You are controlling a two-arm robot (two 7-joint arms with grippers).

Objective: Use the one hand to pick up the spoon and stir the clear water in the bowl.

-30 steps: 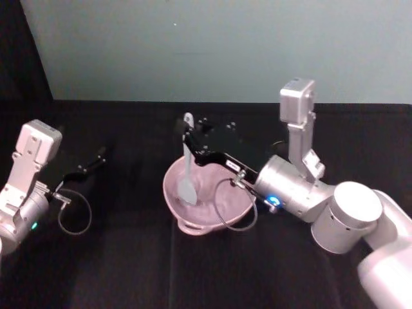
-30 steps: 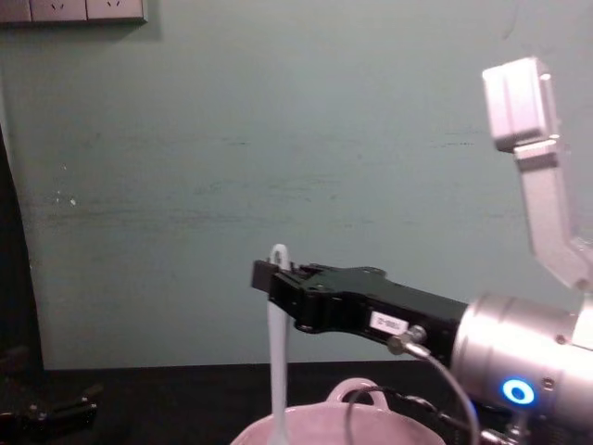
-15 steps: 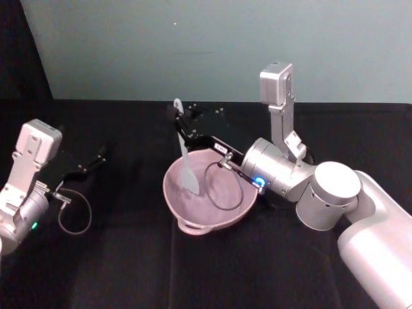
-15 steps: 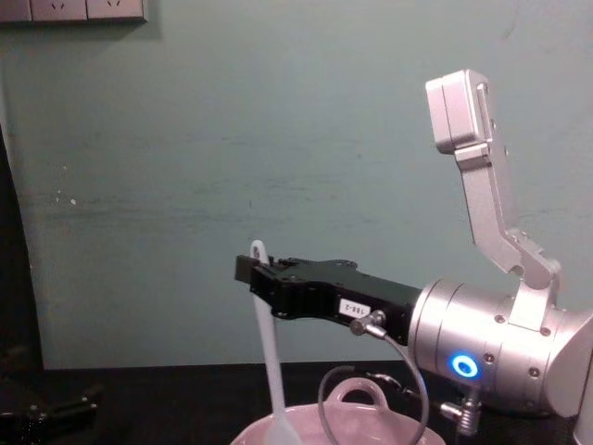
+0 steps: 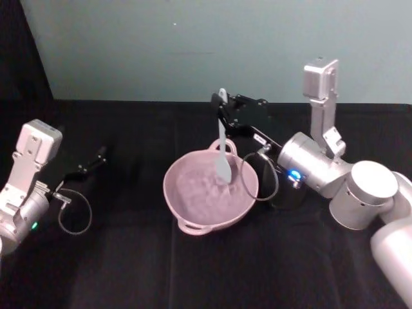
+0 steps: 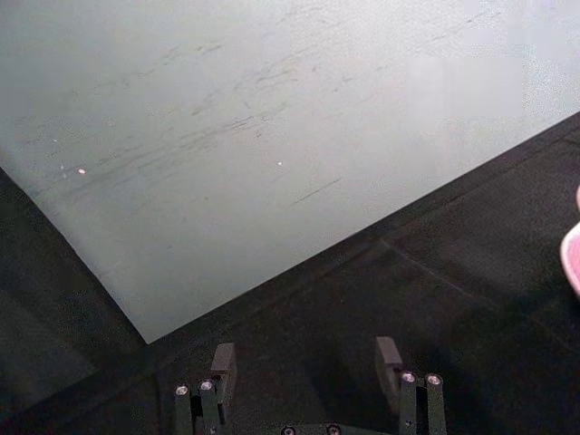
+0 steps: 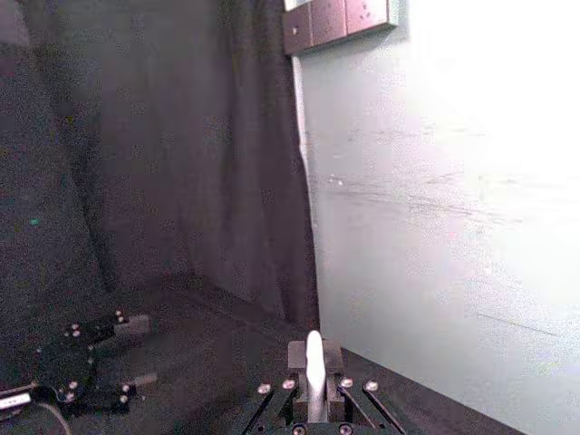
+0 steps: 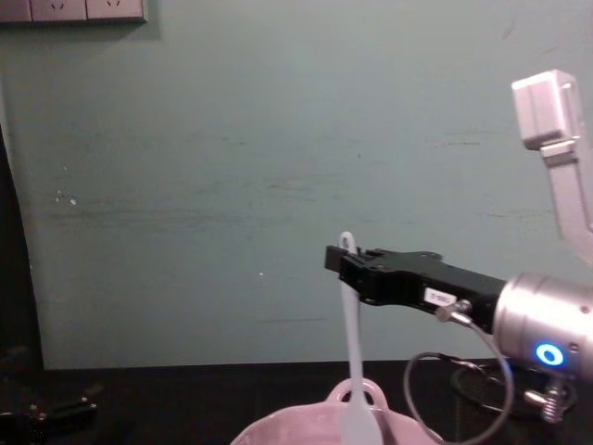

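Spoon [image 5: 222, 143] held upright by the right gripper [image 5: 223, 107], whose fingers are closed on the top of the slim handle just below its hole; from the wrist camera we see the white handle [image 7: 314, 361] pinched between the two pads. The flat head hangs down inside the bowl [image 5: 167, 190], toward its far right side, close to the loop on the rim. From the chest we see the head dip below the rim of the bowl [image 8: 278, 429], though we cannot tell whether it touches the bottom, nor make out the water itself. The bowl stands near the middle of the table [image 5: 129, 270], and the right gripper is above its far rim. The left gripper [image 5: 101, 154] is parked low near the left edge of the table, fingers spread with nothing between them [image 6: 305, 359]. We judge the pick-up complete and the stirring already under way; what is left is to finish it, circling the head through the bowl without tipping it or slopping over the rim.
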